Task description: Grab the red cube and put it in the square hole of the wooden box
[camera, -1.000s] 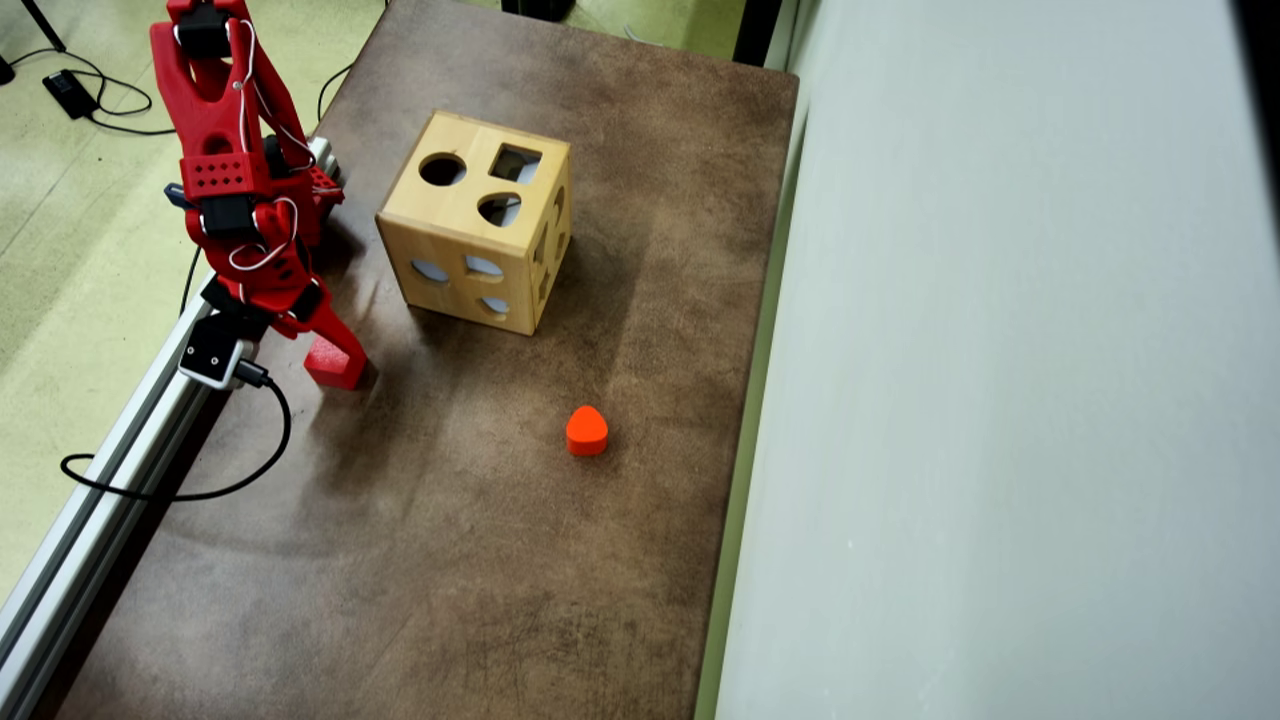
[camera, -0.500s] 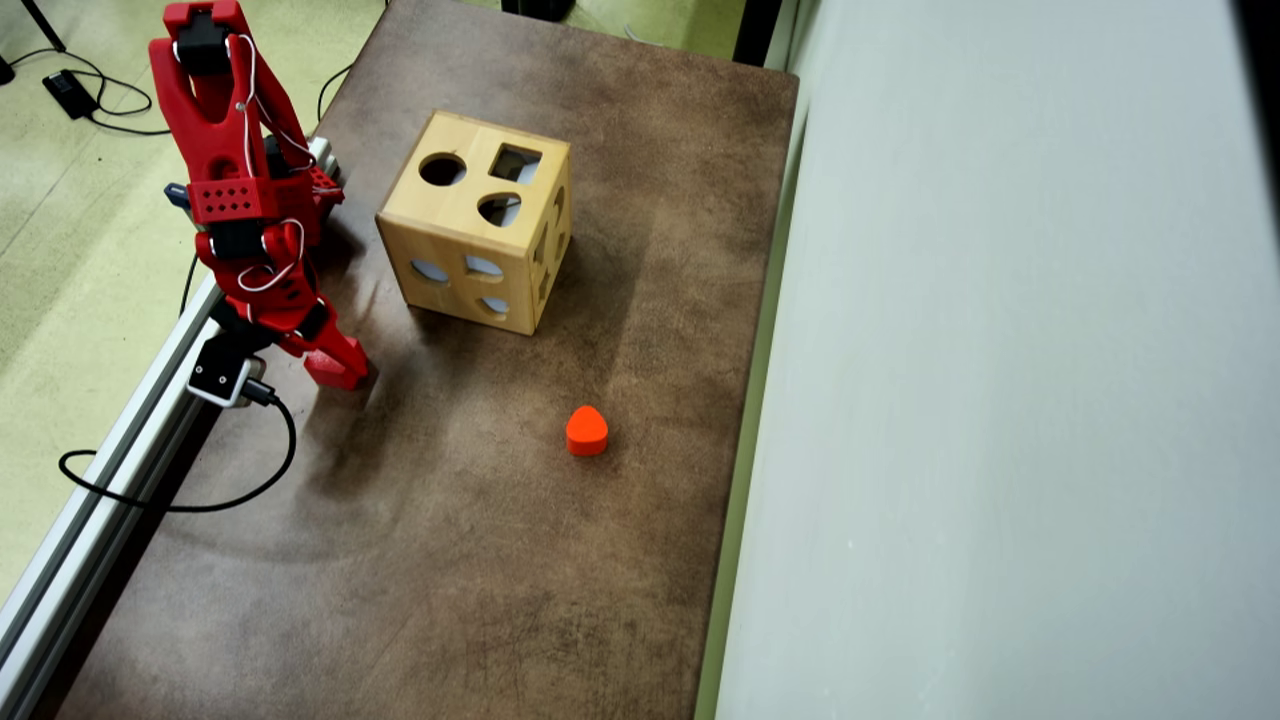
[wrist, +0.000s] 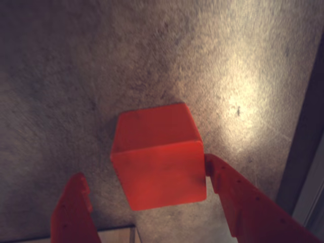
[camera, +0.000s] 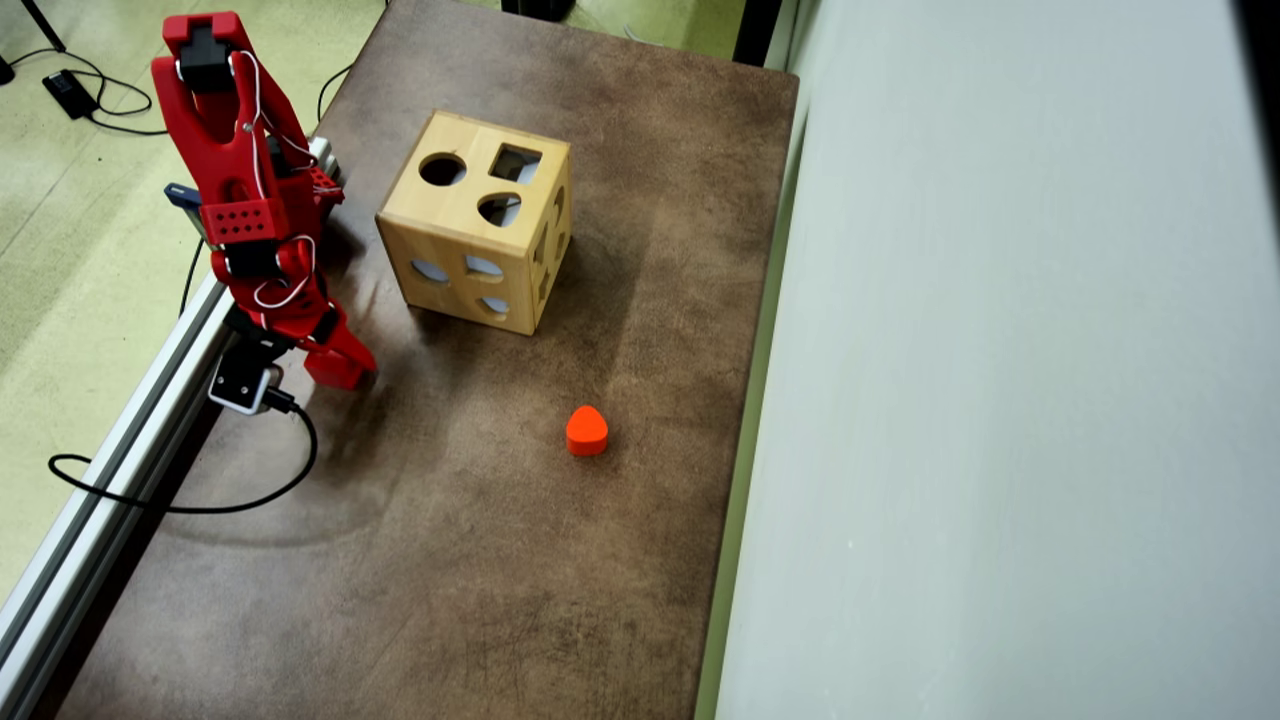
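The small matte red cube (wrist: 158,157) sits near the brown table's (camera: 480,560) left edge between the red claw's (wrist: 147,195) spread, ungripping fingers (wrist: 238,195).

My arm (camera: 235,170) is bright red plastic with black motor blocks and thin white wires looped along it. One plate has rows of small holes. My fingers (wrist: 243,202) are red, dotted with tiny pits.

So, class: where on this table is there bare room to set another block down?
The whole near half below the orange block is bare, as is the strip between the wooden box and the table's right edge. It is crowded at the left, where the hand straddles the red cube.
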Controlling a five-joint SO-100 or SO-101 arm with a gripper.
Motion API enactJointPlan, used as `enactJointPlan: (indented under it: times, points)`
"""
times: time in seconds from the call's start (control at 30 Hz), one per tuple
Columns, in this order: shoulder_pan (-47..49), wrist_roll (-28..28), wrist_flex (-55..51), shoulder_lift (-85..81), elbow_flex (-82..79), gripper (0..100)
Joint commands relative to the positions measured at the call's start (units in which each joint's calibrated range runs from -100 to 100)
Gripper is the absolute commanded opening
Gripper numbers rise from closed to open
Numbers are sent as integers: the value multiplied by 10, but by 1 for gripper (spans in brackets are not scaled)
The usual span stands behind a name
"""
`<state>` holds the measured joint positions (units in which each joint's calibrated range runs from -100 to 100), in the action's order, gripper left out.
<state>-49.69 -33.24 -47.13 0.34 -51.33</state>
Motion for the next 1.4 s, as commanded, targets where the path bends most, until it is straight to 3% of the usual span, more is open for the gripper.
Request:
enactJointPlan:
  times: [0.0,0.5,0.97,1.37]
  points:
    - [0,-3,0,-2,12,35]
    - [-3,1,9,-2,5,34]
    - [-2,2,9,-2,6,1]
    - [-3,2,7,-12,12,2]
